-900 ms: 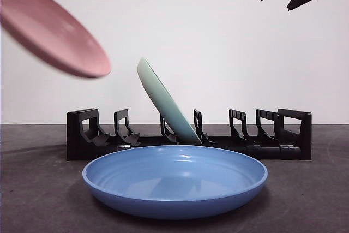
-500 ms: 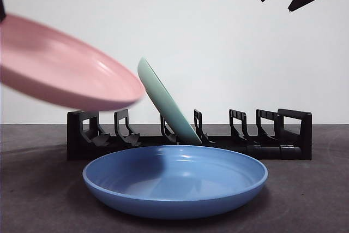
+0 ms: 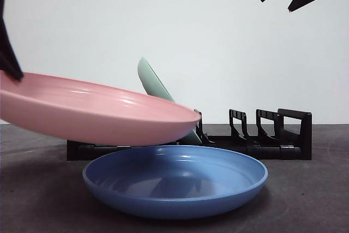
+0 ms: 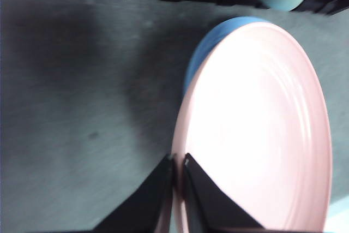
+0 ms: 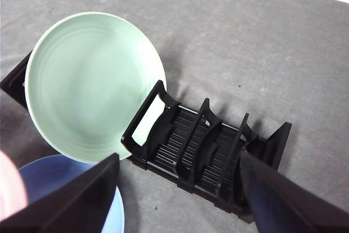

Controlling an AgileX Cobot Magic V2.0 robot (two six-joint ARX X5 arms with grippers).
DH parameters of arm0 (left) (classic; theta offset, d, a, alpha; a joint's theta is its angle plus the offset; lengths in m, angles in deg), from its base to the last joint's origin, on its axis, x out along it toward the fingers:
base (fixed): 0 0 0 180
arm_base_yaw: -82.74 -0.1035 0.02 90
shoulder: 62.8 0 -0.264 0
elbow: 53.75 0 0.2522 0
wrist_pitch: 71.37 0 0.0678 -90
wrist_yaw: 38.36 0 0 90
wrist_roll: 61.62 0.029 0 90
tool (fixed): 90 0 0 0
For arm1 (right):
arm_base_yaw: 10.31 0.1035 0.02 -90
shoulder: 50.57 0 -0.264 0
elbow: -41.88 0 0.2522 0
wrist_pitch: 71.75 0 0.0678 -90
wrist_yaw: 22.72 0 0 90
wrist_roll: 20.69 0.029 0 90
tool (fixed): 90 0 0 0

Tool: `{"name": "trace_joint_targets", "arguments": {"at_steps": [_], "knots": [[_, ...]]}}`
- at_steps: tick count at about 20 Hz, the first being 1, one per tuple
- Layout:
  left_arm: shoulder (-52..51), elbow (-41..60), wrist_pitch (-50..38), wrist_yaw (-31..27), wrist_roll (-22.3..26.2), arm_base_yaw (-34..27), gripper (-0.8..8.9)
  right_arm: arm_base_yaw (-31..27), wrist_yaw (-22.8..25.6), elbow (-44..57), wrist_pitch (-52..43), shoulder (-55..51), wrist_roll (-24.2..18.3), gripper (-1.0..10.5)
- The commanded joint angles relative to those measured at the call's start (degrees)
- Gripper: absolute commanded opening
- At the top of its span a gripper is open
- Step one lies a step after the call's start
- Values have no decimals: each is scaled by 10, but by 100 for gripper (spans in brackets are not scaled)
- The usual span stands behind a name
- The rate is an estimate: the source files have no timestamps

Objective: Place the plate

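1. Nearest to me, the blue plate is lying flat on the desk, in front of the rack; nothing is gripping it.
2. Just above it, I am holding the pink plate in the air with the left gripper. Its fingers are pinched shut on the plate's near rim, one on each face, as the left wrist view shows.
3. The pink plate is hanging nearly level, tilted only a little, overlapping the blue plate from above without touching it as far as I can judge. It is hiding the rack's left slots in the front view.
4. Behind, the black rack is carrying one green plate, which is leaning in a slot toward the rack's middle. I am taking that plate as already placed.
5. The right gripper is waiting high above the rack with its fingers spread wide and gripping nothing.
6. My judgement: I am partway through. The pink plate is lifted and carried but not yet set down; if it belongs in the rack, I am still needing to tip it upright and lower it into a free slot.
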Motion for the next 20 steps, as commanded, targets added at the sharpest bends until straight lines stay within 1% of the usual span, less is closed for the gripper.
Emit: {"name": "trace_joint_targets", "arguments": {"at_steps": [1,3,6,9,13,16,20], "knots": [[17,15,-57,11,-52,15,14,2,1,-8,-5,6,0,349],[43,24,-82,11,-66,29,14,2,1,-8,-6,6,0,349],[99,24,-126,11,-70,48,14,2,1,-8,-6,6,0,349],[151,24,-179,11,-83,56,14,2,1,-8,-5,6,0,349],[201,24,-228,11,-89,65,14,2,1,-8,-5,6,0,349],[228,24,-253,11,-95,67,14,2,1,-8,-5,6,0,349],[253,24,-257,11,-95,67,15,2,1,-8,-5,6,0,349]]}}
